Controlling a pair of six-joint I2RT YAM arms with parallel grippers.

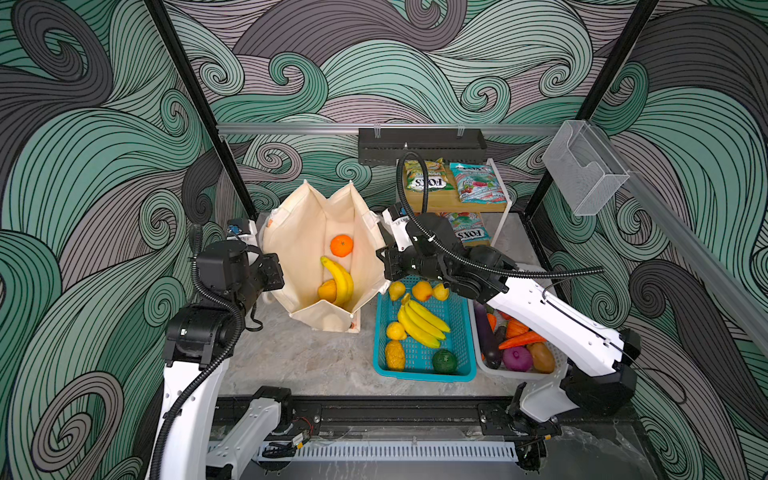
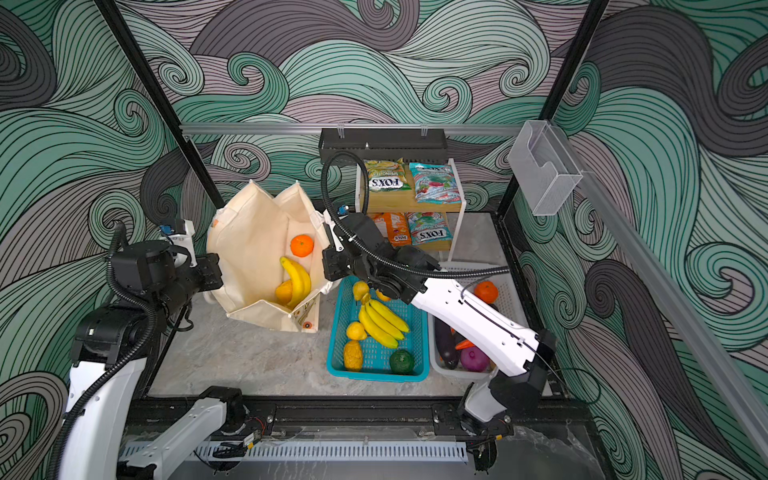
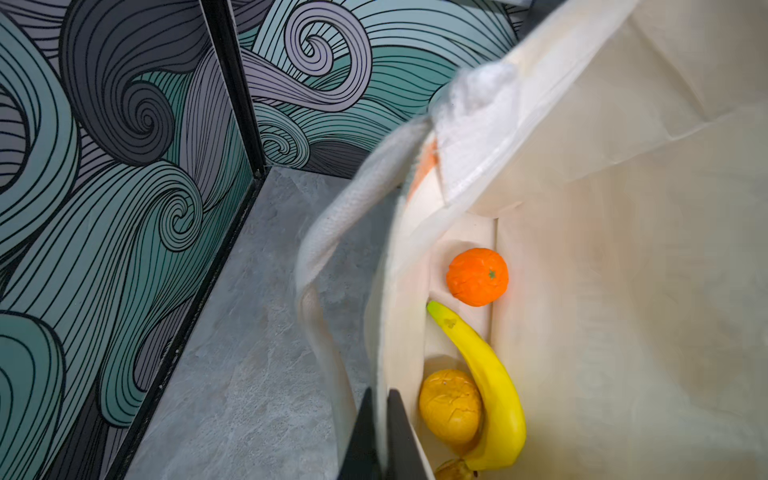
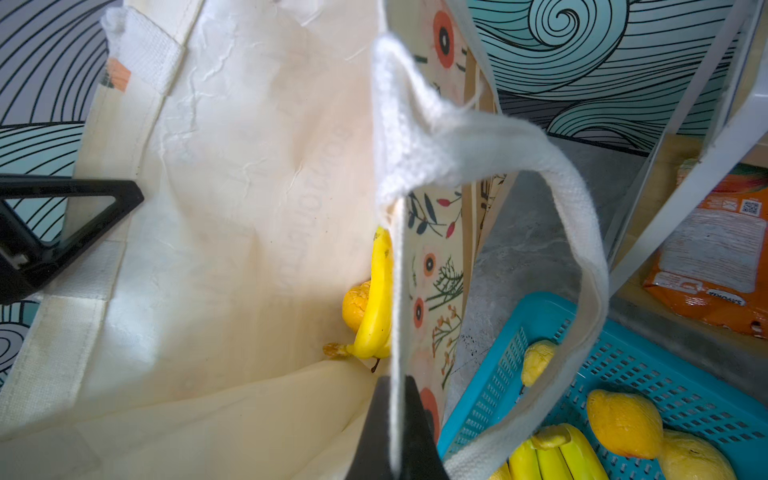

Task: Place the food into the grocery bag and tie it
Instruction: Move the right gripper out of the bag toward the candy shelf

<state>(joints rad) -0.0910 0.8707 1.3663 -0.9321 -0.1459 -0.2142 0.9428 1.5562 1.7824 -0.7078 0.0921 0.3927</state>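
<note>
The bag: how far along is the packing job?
Done: an orange, a banana and a yellow fruit lie in the bag. In hand: the left gripper and the right gripper each pinch its rim, holding it open. Left: fruit in the teal basket, vegetables in the white basket, snack packets on the shelf, and the handles untied.

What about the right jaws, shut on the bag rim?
Yes, the wrist view shows the right gripper with jaws closed on the grocery bag rim.
</note>
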